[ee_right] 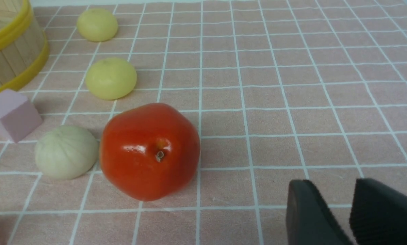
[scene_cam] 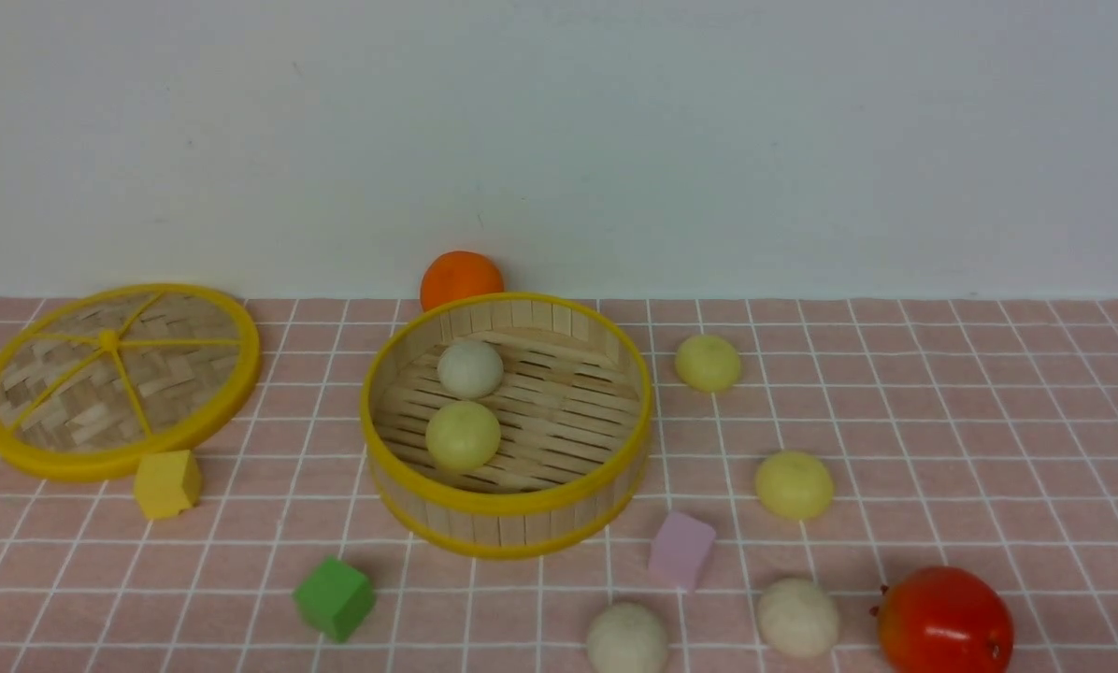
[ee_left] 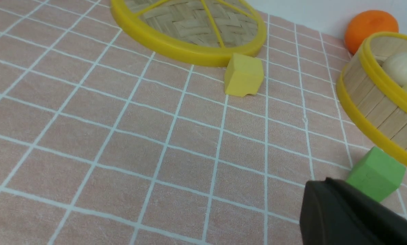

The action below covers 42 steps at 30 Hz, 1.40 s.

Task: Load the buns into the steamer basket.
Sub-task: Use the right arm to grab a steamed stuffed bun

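The steamer basket [scene_cam: 512, 512] stands mid-table with an off-white bun [scene_cam: 470, 367] and a pale yellow bun [scene_cam: 464, 435] inside. To its right on the cloth lie two pale yellow buns [scene_cam: 709, 363] [scene_cam: 794, 484]. Two off-white buns [scene_cam: 798, 617] [scene_cam: 626, 638] sit near the front edge. Neither gripper shows in the front view. My left gripper [ee_left: 321, 186] is shut and empty, low over the cloth beside the green cube [ee_left: 377, 173]. My right gripper [ee_right: 332, 185] is open with nothing between its fingers, short of the red fruit [ee_right: 150, 151] and an off-white bun [ee_right: 66, 151].
A flat woven lid [scene_cam: 115, 379] lies at the back left with a yellow cube [scene_cam: 166, 483] at its front. An orange ball [scene_cam: 461, 278] sits behind the basket. A pink cube [scene_cam: 680, 550] and the red fruit [scene_cam: 944, 622] lie among the buns at front right.
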Tool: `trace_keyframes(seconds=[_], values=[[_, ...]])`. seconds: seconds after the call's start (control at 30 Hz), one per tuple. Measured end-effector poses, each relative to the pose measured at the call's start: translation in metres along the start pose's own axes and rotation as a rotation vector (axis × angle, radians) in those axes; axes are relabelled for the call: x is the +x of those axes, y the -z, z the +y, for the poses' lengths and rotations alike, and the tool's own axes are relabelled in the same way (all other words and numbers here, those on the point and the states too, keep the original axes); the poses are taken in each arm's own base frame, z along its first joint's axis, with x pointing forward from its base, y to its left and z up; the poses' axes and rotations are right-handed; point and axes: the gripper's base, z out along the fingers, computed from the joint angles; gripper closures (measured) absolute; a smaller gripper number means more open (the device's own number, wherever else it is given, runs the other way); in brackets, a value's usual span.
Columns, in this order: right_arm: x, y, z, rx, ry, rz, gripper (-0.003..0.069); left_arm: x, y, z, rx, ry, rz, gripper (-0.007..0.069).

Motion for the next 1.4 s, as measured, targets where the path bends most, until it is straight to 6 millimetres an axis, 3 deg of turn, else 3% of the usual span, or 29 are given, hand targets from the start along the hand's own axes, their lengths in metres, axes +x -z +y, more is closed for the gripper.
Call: trace_keyframes(seconds=[0.63, 0.77, 0.93, 1.1, 1.2, 1.3, 1.33, 1.4], values=[[-0.001, 0.0, 0.0, 0.003, 0.0, -0.021, 0.0417, 0.0, 0.0, 0.0, 0.0, 0.001, 0.0, 0.0612], [-0.009, 0.0, 0.0, -0.002, -0.042, -0.123, 0.0417, 0.0, 0.0, 0.0, 0.0, 0.001, 0.001, 0.0611], [-0.031, 0.005, -0.003, -0.025, -0.298, -0.371, 0.0417, 0.0, 0.0, 0.0, 0.0, 0.001, 0.001, 0.061], [-0.042, 0.011, -0.008, 0.0, -0.36, -0.518, 0.0417, 0.0, 0.0, 0.0, 0.0, 0.001, 0.001, 0.0608], [-0.06, 0.021, -0.009, -0.03, -0.451, -0.58, 0.0417, 0.0, 0.0, 0.0, 0.0, 0.001, 0.001, 0.0608], [-0.102, 0.041, -0.009, -0.066, -0.456, -0.624, 0.0417, 0.0, 0.0, 0.0, 0.0, 0.001, 0.001, 0.0608], [-0.105, 0.041, -0.008, -0.071, -0.455, -0.615, 0.0417, 0.0, 0.0, 0.0, 0.0, 0.001, 0.001, 0.0608], [-0.149, 0.048, -0.004, -0.117, -0.439, -0.521, 0.0417, 0.0, 0.0, 0.0, 0.0, 0.001, 0.001, 0.0607]])
